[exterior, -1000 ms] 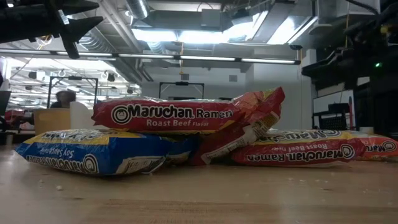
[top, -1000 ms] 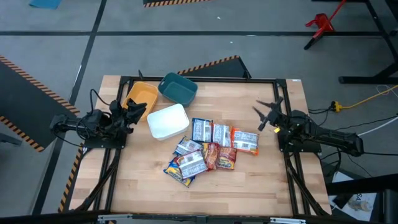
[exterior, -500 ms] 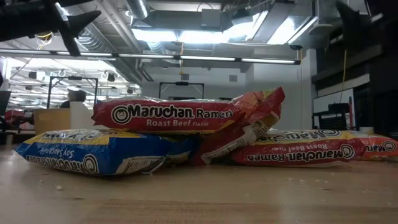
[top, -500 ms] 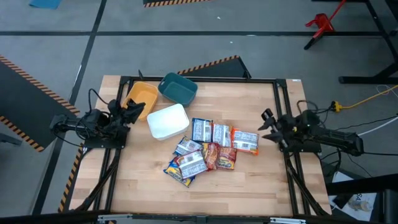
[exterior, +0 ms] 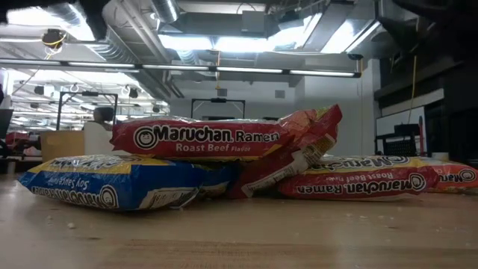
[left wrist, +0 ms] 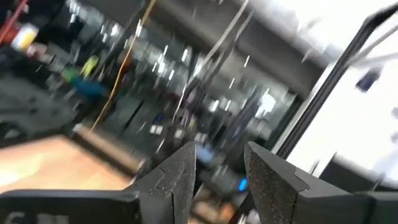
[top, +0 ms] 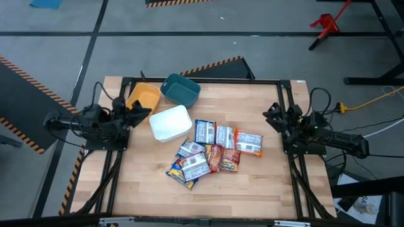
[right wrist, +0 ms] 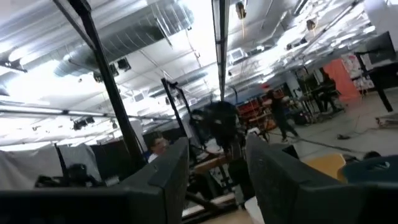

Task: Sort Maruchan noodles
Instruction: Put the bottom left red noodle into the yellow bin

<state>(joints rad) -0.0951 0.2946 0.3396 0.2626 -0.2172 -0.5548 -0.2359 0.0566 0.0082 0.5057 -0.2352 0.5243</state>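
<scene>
The Maruchan noodle packets (top: 211,151) lie in a loose pile on the middle of the wooden table, some overlapping. In the low view a red Roast Beef packet (exterior: 198,138) rests on a blue-white one (exterior: 112,183), and another red packet (exterior: 358,183) lies flat to the right. My left gripper (top: 140,110) hovers by the yellow bin, open (left wrist: 219,171), touching nothing. My right gripper (top: 271,112) is near the table's right edge, right of the pile, open (right wrist: 217,165) and tipped up toward the room.
Three bins stand at the table's far left: yellow (top: 144,98), teal (top: 180,89) and white (top: 170,122), the white one nearest the pile. Bare wood lies in front of the pile (top: 214,195). People show in the room beyond the table.
My right gripper has drawn back a little toward the table's right edge and turned about, its fingers now tipped upward. My left gripper has risen out of the low view's top left corner. The packets and bins have stayed where they were.
</scene>
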